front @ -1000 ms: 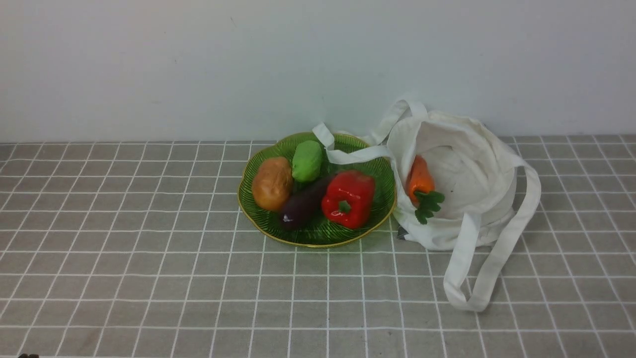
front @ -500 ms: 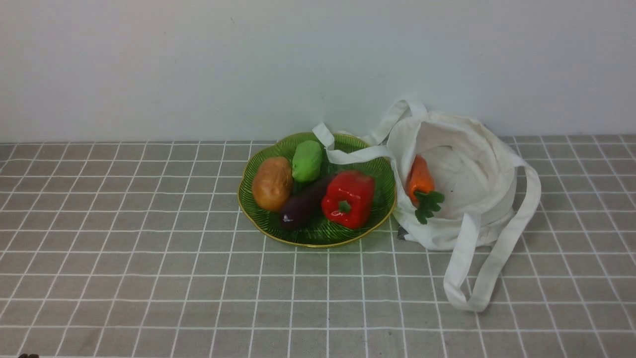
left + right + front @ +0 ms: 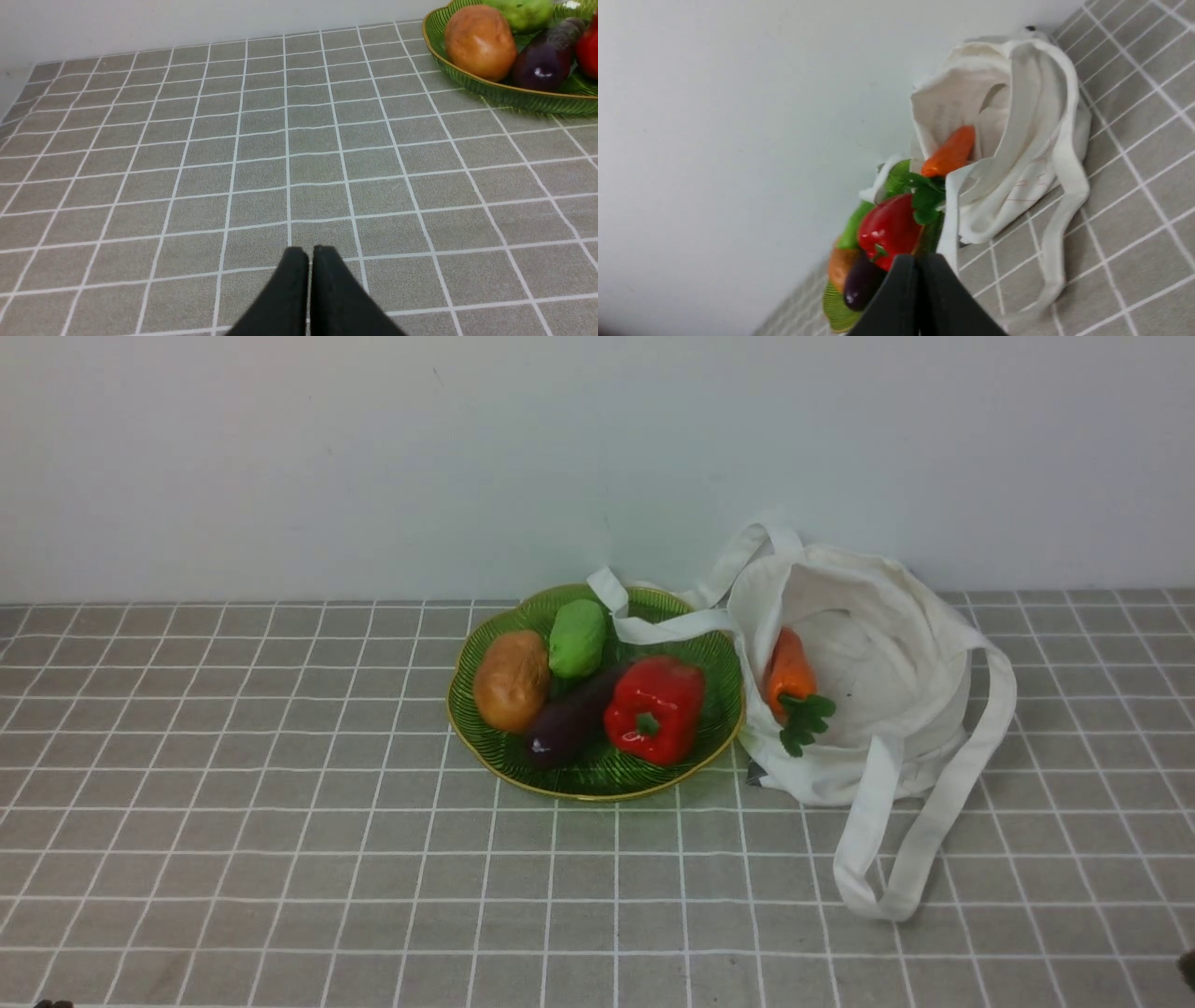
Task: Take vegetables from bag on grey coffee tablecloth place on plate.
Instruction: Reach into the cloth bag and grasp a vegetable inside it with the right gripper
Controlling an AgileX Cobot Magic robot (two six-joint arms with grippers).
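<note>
The white bag point(image 3: 896, 709) lies open on the grey coffee tablecloth point(image 3: 280, 803), right of the green plate point(image 3: 597, 789). An orange carrot point(image 3: 789, 672) with a green leafy top leans inside the bag's mouth, also seen in the right wrist view as the carrot point(image 3: 950, 151). On the plate lie a potato point(image 3: 511, 679), a green vegetable point(image 3: 577, 637), an eggplant point(image 3: 565, 723) and a red pepper point(image 3: 653, 709). My right gripper point(image 3: 918, 261) is shut and empty, well short of the bag point(image 3: 1017, 140). My left gripper point(image 3: 309, 254) is shut and empty over bare cloth, far from the plate point(image 3: 495, 91).
One bag strap point(image 3: 896, 859) loops out over the cloth toward the front. Another strap point(image 3: 653, 625) lies across the plate's back rim. A plain wall stands close behind the plate and bag. A dark piece of the right arm point(image 3: 1187, 969) shows at the front right edge.
A dark piece of the right arm has come into the front view's lower right corner. Vegetables, plate and bag have not moved.
</note>
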